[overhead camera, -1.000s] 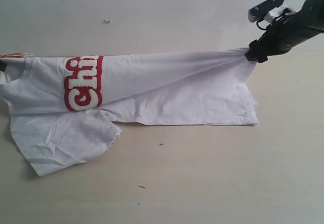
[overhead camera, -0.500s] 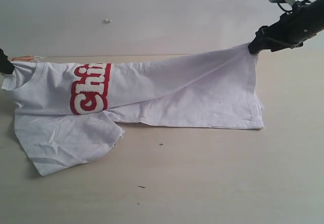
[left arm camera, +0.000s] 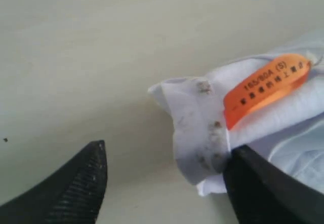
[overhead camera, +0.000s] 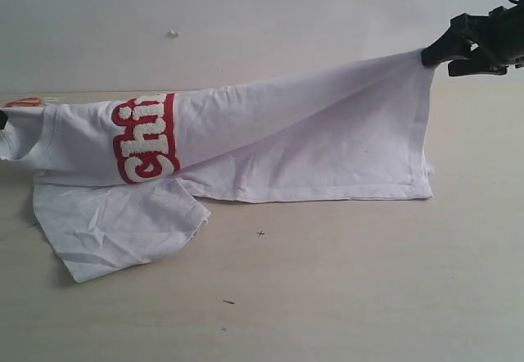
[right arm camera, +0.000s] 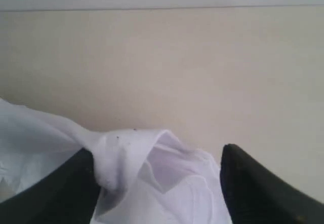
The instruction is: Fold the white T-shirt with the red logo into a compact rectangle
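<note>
Across the pale wooden bench the white short-sleeved cotton T-shirt lies stretched, its red band logo with white letters near the left end. The black right gripper has its jaws apart, with the hem corner at the tip of one finger, raised above the bench. The black left gripper sits at the collar beside the small orange neck tag; whether its jaws grip, I cannot tell.
</note>
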Controlling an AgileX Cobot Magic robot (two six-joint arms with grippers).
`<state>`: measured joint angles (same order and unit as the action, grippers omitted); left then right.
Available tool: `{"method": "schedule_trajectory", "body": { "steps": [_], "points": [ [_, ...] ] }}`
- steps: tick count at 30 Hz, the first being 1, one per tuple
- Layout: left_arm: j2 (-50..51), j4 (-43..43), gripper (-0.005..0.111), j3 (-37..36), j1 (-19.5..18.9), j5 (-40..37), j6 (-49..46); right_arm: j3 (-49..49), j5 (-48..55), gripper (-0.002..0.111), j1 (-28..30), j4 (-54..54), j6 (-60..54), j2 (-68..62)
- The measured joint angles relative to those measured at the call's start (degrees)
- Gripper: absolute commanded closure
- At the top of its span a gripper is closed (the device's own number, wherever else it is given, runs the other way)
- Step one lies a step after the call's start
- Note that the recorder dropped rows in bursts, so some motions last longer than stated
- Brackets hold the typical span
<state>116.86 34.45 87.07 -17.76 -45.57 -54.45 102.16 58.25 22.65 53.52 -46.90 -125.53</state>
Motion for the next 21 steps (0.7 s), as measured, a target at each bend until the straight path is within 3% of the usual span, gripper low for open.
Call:
{"method": "schedule_trajectory", "body": {
  "steps": [17, 21],
  "points": [
    [2.52, -0.87, 0.044, 0.63, 0.00, -0.79, -0.45, 0.00, 1.08, 0.045, 1.39, 15.63, -6.91, 0.00],
    [2.52, -0.19, 0.044, 1.21, 0.00, -0.44, -0.45, 0.00, 0.43, 0.056, 1.51, 15.28, -8.66, 0.00]
  ]
}}
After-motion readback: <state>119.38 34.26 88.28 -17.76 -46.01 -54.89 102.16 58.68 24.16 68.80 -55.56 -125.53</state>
